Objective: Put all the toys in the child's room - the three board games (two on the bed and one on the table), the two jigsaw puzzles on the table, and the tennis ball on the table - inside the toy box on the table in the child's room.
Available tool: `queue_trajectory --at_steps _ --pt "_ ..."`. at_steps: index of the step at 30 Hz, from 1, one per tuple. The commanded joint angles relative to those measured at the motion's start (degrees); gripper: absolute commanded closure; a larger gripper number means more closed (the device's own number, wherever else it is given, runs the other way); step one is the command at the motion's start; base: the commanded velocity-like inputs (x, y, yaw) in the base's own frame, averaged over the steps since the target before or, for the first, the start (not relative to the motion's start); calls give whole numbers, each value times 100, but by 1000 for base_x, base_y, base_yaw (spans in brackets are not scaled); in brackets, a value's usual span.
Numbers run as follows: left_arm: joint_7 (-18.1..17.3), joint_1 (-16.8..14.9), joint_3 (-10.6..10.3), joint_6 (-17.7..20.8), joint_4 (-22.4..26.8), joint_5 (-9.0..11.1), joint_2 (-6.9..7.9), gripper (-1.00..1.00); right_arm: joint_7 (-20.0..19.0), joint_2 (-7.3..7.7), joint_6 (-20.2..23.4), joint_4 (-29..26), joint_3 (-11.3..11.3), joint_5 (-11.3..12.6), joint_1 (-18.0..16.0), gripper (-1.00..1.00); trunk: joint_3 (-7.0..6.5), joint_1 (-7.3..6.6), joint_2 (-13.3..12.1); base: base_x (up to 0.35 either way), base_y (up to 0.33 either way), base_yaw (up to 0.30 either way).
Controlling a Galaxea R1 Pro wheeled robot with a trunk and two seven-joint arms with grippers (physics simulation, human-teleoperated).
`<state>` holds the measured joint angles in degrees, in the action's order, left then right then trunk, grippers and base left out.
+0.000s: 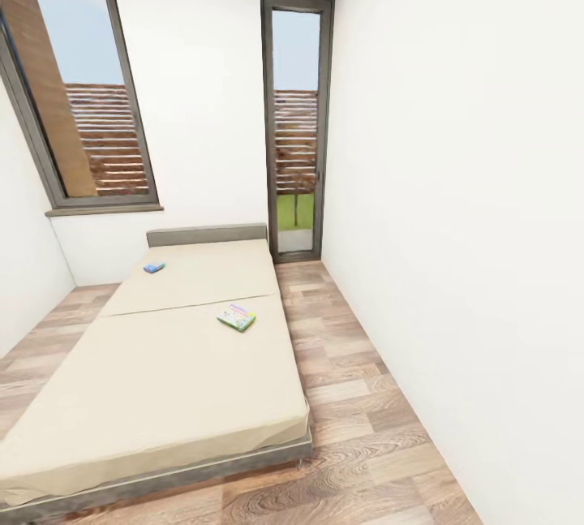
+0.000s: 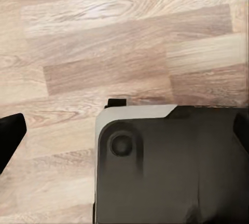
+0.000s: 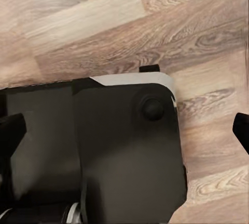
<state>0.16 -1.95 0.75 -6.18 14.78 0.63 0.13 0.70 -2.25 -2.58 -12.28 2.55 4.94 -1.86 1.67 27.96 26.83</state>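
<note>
Two board games are being shown lying on the bed [image 1: 162,363] in the head view: a small blue box [image 1: 154,268] is resting on the far half of the beige mattress, near the low grey headboard [image 1: 207,234] and toward the bed's left side, while a larger green-edged box [image 1: 236,318] with a cartoon cover is lying flat on the near half, just past the seam between the two mattress halves and toward the right edge. The two boxes are being kept well apart from each other. The bed is being framed by a wood-plank floor [image 1: 357,395], which is running along its right side up to a white wall [image 1: 462,225]. Behind the headboard, a tall narrow window [image 1: 296,119] with a dark frame is reaching down to the floor, and a wider dark-framed window [image 1: 81,95] is being seen above a sill to the left. In the left wrist view, the plank floor [image 2: 124,42] is being looked down on, with part of the robot's dark base [image 2: 171,172] below it and a black fingertip [image 2: 10,135] at the edge. In the right wrist view, the same dark base [image 3: 104,151] is lying over the floor [image 3: 129,21], with black fingertips [image 3: 241,130] at the sides. How wide either claw is standing cannot be told from these pictures.
</note>
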Motion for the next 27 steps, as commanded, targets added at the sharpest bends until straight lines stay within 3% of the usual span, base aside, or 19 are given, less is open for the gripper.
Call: queue_trajectory --at_steps 1,2,8,15,22,27 --pt "2 -147 8 -13 54 10 -2 -100 11 2 37 -32 60 150 -64 -100 -5 -20 -30 0 0 0" --pt "2 -307 6 -9 91 12 -4 -100 42 14 149 -80 111 313 -193 -100 -23 -42 -70 0 0 0" --pt "2 -716 -1 -26 133 -14 -36 -100 271 68 442 -137 220 709 -561 -100 -131 -174 -311 0 0 0" --pt "-8 -795 -83 -149 30 -45 -34 -100 477 64 333 -114 345 809 -628 -100 -167 -218 -391 0 0 0" --pt "-70 -806 -124 -155 -299 -69 -81 -100 514 30 -280 -36 335 805 -628 -100 -167 -218 -391 0 0 0" --pt "-85 -807 -192 -161 -344 -55 -57 -100 518 10 -415 -1 320 757 -622 -100 -167 -218 -391 0 0 0"
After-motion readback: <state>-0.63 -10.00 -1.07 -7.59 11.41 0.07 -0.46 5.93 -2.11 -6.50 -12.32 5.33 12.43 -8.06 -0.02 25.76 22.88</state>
